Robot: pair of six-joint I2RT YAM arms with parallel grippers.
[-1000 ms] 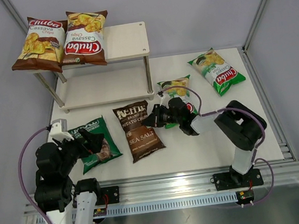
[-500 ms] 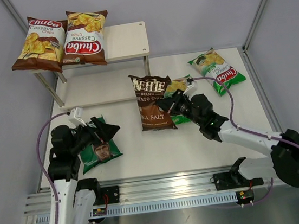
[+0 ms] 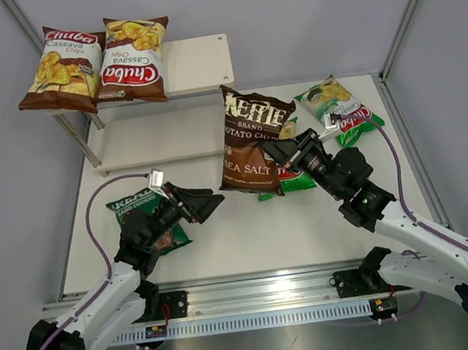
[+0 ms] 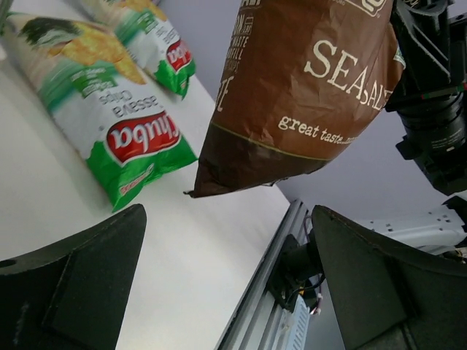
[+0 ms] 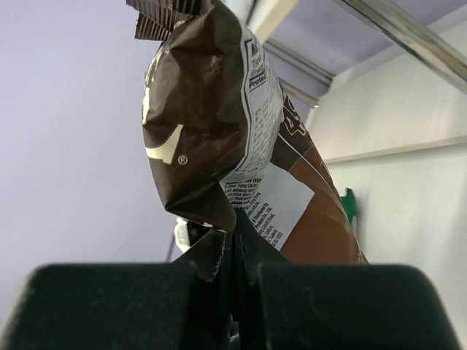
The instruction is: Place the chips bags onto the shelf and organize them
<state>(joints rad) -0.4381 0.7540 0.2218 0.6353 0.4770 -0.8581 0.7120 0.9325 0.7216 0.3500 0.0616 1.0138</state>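
Kettle bag point(image 3: 249, 139) hangs upright, logo end up, in right hand point(image 3: 275, 151).

The Kettle bag point(image 3: 251, 143) is glossy brown film, creased and crinkled (its back carries a white printed panel). The shelf point(image 3: 196, 64) has pale matt wooden boards on thin metal legs. The desk point(image 3: 250, 237) is smooth matt white. The left pincer point(image 3: 206, 204) looks matt black plastic.
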